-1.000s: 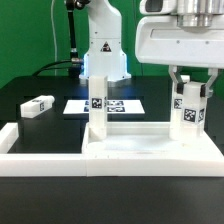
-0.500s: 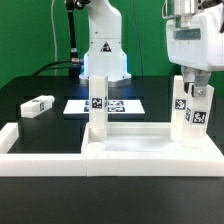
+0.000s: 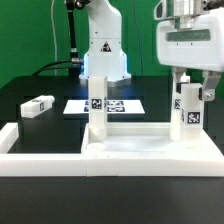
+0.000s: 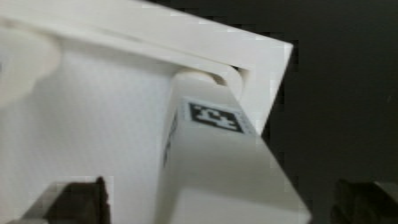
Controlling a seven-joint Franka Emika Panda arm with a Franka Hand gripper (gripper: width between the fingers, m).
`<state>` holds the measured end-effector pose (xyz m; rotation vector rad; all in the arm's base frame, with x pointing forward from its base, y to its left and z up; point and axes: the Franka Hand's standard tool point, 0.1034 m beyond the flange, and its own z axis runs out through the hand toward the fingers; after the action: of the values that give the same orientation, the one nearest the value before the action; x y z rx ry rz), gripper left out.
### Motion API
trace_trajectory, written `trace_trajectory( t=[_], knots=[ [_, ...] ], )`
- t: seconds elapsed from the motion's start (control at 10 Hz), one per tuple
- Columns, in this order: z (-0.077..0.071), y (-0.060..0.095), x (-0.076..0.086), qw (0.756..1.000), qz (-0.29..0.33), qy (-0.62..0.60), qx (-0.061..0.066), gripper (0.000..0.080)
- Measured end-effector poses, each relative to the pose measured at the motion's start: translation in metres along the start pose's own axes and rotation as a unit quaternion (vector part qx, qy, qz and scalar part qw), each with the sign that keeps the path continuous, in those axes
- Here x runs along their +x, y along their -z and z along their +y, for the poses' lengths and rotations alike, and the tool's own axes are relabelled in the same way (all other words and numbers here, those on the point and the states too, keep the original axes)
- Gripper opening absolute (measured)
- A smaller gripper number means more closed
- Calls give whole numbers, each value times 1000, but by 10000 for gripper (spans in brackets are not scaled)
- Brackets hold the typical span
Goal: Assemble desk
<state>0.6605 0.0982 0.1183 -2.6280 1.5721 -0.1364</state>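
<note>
The white desk top (image 3: pixel 150 152) lies at the front with its rim up. Three white square legs stand upright in it: one at the exterior view's left (image 3: pixel 97 105), two at its right (image 3: pixel 188 118), each with a black-and-white tag. My gripper (image 3: pixel 192 92) hangs over the front right leg, with a finger on either side of its upper end. In the wrist view that leg (image 4: pixel 222 170) sits between my dark fingertips (image 4: pixel 365 203) with a gap on each side, so my gripper (image 4: pixel 217 205) is open. The desk top (image 4: pixel 107 120) shows beneath it.
A fourth loose leg (image 3: pixel 38 105) lies on the black table at the exterior view's left. The marker board (image 3: pixel 125 106) lies behind the standing legs. A long white border bar (image 3: pixel 35 160) runs along the front left. The robot base (image 3: pixel 103 45) stands at the back.
My gripper body has turned in place, and is still centred over the front right leg. The leg stays upright.
</note>
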Motion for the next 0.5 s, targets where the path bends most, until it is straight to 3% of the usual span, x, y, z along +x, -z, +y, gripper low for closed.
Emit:
trace_trajectory(
  t=[0.4, 0.5],
  knots=[
    [1, 0, 2, 994, 1, 113, -1, 649],
    [0, -1, 3, 983, 9, 185, -3, 649]
  ],
)
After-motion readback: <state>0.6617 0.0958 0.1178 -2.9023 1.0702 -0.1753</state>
